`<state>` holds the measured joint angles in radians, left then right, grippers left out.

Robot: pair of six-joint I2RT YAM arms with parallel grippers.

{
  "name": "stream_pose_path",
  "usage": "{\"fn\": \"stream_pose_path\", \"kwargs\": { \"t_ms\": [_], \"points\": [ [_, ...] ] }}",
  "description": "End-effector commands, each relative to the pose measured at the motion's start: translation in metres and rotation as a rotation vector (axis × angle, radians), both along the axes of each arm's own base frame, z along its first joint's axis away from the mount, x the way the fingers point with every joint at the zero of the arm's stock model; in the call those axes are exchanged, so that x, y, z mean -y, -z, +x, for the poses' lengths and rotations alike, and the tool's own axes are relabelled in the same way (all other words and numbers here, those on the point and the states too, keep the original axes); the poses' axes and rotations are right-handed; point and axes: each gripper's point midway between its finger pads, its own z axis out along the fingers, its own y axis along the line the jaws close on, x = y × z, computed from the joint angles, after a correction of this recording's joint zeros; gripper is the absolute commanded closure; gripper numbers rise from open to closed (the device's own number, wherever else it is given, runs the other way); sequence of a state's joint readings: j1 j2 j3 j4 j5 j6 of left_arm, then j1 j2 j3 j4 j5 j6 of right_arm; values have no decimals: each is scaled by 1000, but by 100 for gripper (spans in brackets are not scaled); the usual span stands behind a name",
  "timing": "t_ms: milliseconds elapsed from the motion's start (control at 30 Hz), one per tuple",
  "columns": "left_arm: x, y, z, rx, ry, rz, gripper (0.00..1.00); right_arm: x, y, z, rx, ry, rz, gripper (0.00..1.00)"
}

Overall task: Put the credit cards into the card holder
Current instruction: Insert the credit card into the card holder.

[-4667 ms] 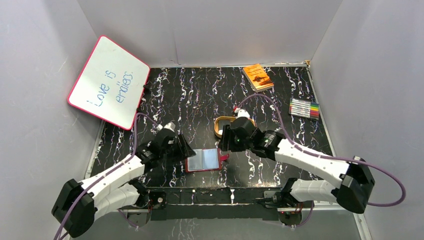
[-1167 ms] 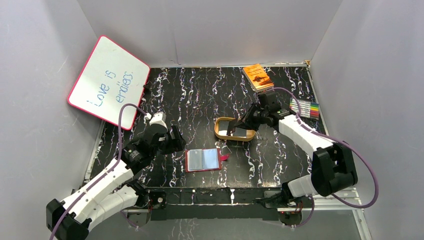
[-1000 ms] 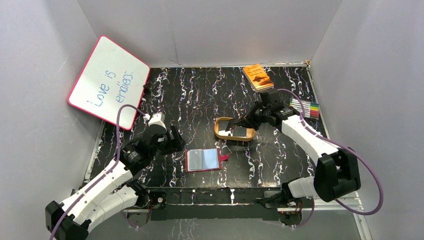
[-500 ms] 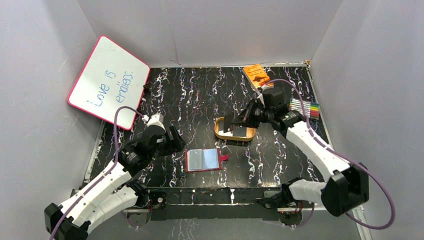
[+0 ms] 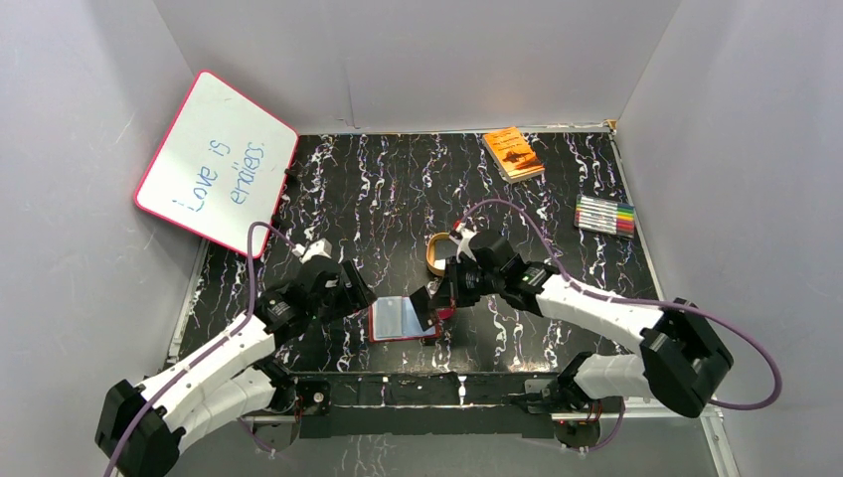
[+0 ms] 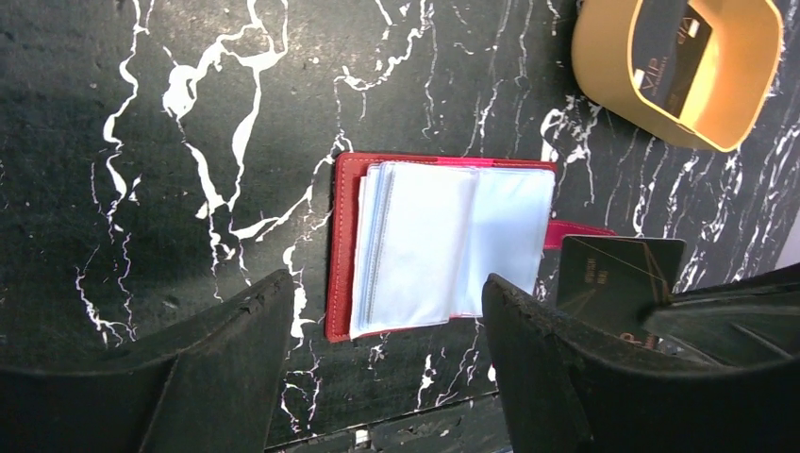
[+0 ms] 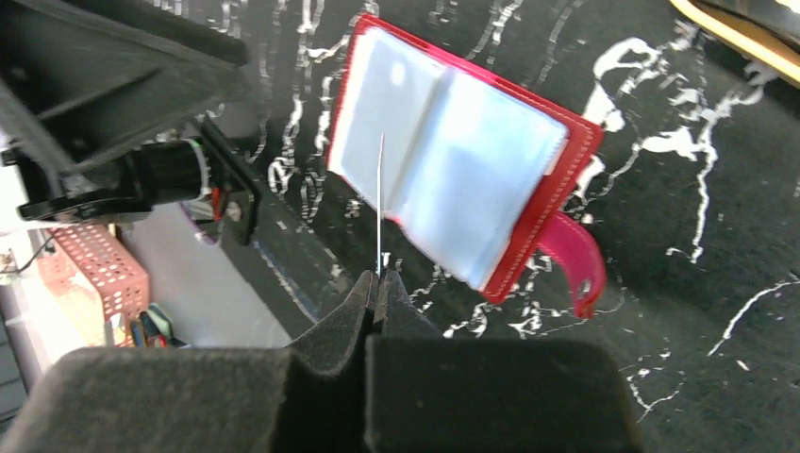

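- Step in hand: insertion of one card. My right gripper is pinched tight on a black credit card, held by one edge. In my right wrist view the card shows edge-on, as a thin upright line.
- Card location: in the air, above the 3 o'clock sleeve of the card holder and close to its snap tab. I cannot tell whether the card touches the holder.
- Holder condition: it lies open on the marbled black table, red cover down and clear sleeves facing up.
- My left gripper has its fingers spread wide and carries nothing. It is poised at 9 o'clock of the holder, with the holder framed between its fingers in the left wrist view. Contact is not evident.
- Remaining stock: a second credit card, dark with "VIP" print, lies in the gold oval tray at 1 o'clock of the holder.
- Progress, as I judge it: early. No card shows through the top sleeves.
- Next move calls for:
  - tilting the card from upright toward flat;
  - lining its leading edge up with a sleeve mouth, whose position I cannot make out;
  - sliding the card in toward 9 o'clock.
- The light holder will probably skid under that push. My left fingers should pin its 9 o'clock edge first.
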<state>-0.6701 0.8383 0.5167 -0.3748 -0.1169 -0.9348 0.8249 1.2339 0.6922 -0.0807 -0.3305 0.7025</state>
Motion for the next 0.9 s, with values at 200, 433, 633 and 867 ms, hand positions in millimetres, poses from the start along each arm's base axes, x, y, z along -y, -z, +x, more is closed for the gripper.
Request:
{"fn": "stream_pose_path", "kwargs": {
  "t_ms": [200, 433, 633, 867],
  "points": [
    [-20, 35, -8, -106, -121, 77, 35, -15, 11, 22, 14, 109, 104, 100],
    [-23, 53, -13, -157, -146, 96, 45, -19, 27, 20, -59, 127, 95, 100],
    [-22, 61, -17, -182, -142, 95, 52, -23, 39, 17, -125, 136, 95, 100],
    [-22, 66, -20, -193, -135, 91, 57, -25, 46, 16, -154, 140, 91, 100]
  ]
}}
